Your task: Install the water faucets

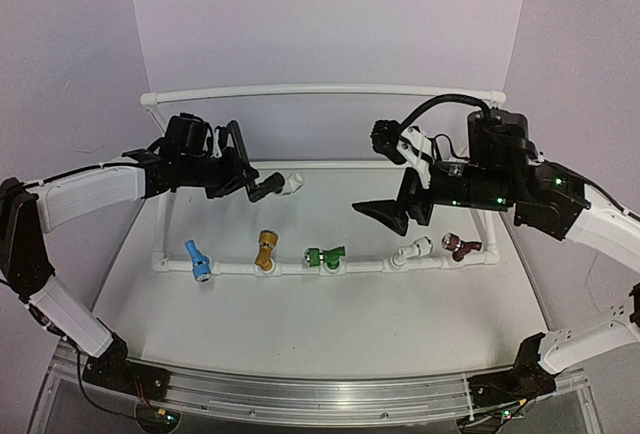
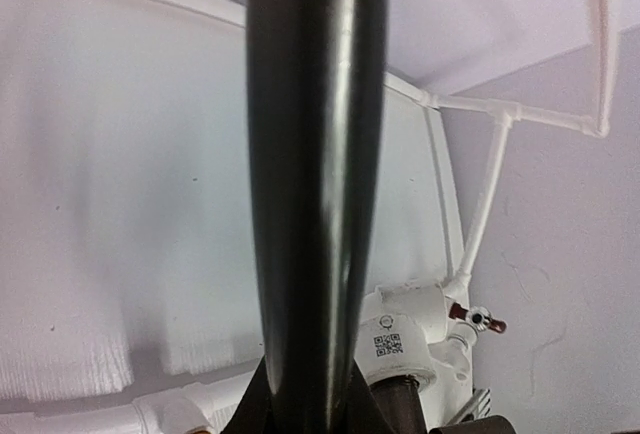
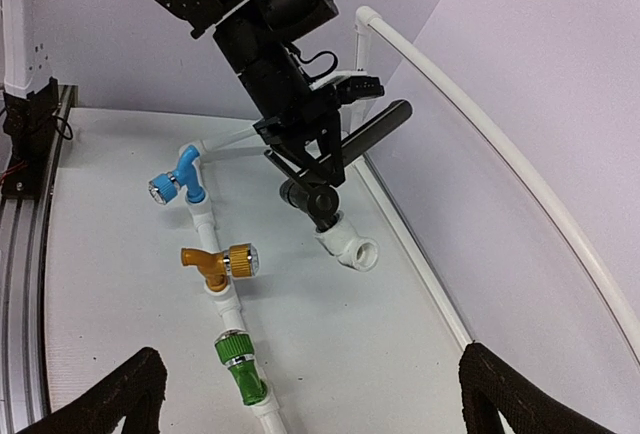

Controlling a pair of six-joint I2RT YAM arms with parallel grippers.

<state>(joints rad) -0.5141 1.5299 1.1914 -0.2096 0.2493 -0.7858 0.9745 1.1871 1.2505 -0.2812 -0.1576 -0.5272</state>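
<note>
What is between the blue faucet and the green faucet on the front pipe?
The yellow faucet sits between them on that pipe; the top view and the right wrist view show it.

A white table [image 1: 400, 304] sits under even, soft light, with a plain lilac wall [image 1: 330, 14] behind the table, matching panels [image 1: 60, 54] at both its sides, and a metal rail [image 1: 330, 392] along its near edge.

White table [image 1: 350, 326]. On it: white pipe frame [image 1: 232, 268], near run carrying blue faucet [image 1: 197, 260], gold faucet [image 1: 265, 250], green faucet [image 1: 325, 256], white faucet [image 1: 412, 250], dark-red faucet [image 1: 461, 246], left to right.
</note>
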